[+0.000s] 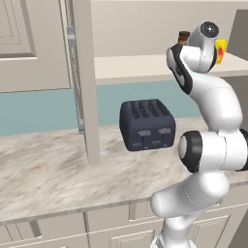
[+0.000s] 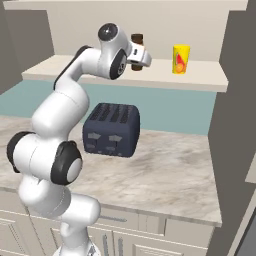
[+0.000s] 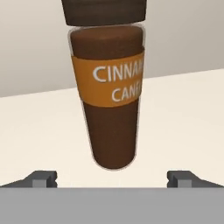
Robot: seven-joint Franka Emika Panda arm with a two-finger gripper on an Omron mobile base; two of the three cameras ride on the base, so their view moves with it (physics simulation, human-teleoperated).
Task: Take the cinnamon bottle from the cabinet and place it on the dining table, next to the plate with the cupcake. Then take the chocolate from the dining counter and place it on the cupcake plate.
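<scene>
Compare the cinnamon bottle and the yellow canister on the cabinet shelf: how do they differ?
The bottle is dark brown with an orange label and dark cap; the canister is yellow with a red mark. The bottle stands right at the pincer, partly hidden by the arm; the canister stands apart, in plain sight. Both stand upright on the shelf.

The cinnamon bottle (image 3: 111, 94) appeared as clear, glossy glass or plastic over a matt brown, finely grained fill, with a smooth orange paper-like label and a dark matt cap. The cabinet (image 2: 125, 75) shelf presented a plain, matt beige finish. The counter (image 1: 43, 174) top looked like polished marbled stone. The toaster (image 2: 111, 130) had a dark, matt, faintly textured casing. The yellow canister (image 2: 181, 59) looked smooth and slightly glossy.
</scene>
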